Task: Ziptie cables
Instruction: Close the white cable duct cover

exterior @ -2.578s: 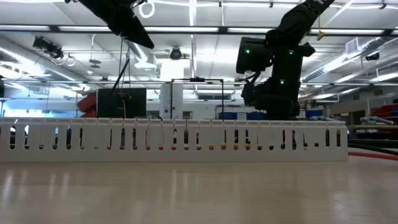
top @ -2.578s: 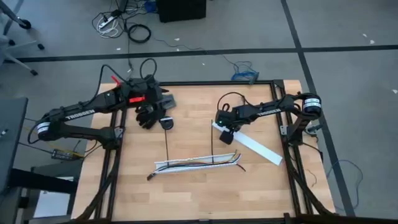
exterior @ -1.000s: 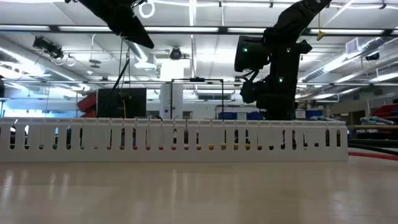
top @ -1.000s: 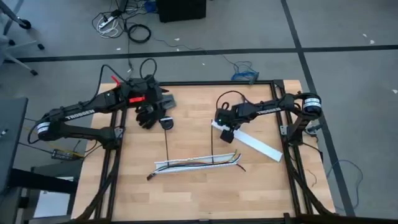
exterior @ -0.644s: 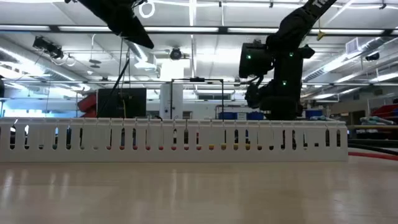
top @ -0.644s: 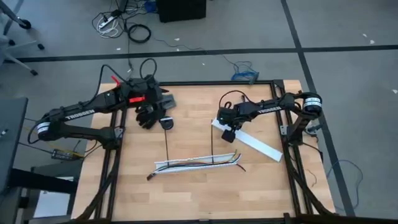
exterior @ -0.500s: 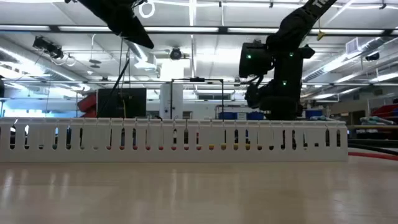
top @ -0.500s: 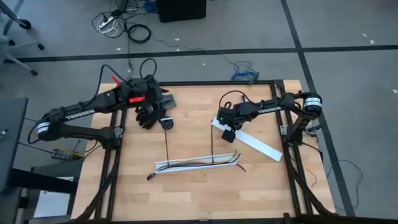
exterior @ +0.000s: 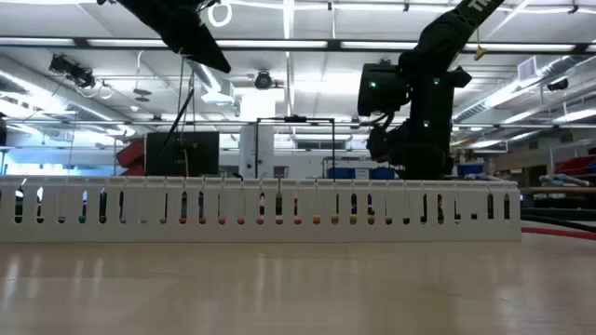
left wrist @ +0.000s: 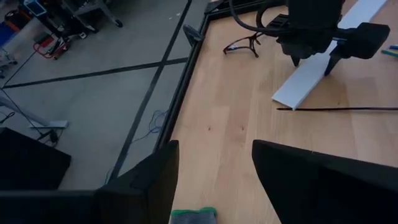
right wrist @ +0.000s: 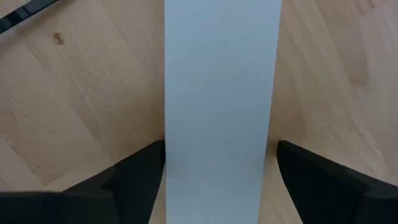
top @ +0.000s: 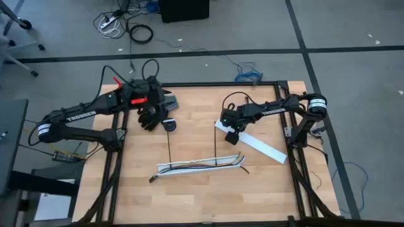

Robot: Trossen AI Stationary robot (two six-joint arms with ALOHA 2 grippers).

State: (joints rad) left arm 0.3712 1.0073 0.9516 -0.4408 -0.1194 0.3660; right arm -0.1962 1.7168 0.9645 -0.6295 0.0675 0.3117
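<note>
A white slotted channel lies near the table's middle, and the cables run along inside it; their colours show through the slots. Two thin black zipties lie flat on the wood, their near ends at the channel. My right gripper is open and points down over the far end of a flat white strip, one finger beside each long edge. My left gripper hangs open at the far left, holding nothing. My right gripper comes from above with its fingers standing across the white strip's far end, one at each long edge. The strip lies flat on the table. I cannot tell whether the fingers touch its edges.
The black frame rails run along the table's sides. A small black clip lies on the wood near my left gripper. Bare wood stretches between the channel and the near edge.
My right gripper has shifted a little toward the table's right edge above the white strip and stays open. The strip, channel and zipties lie as before.
</note>
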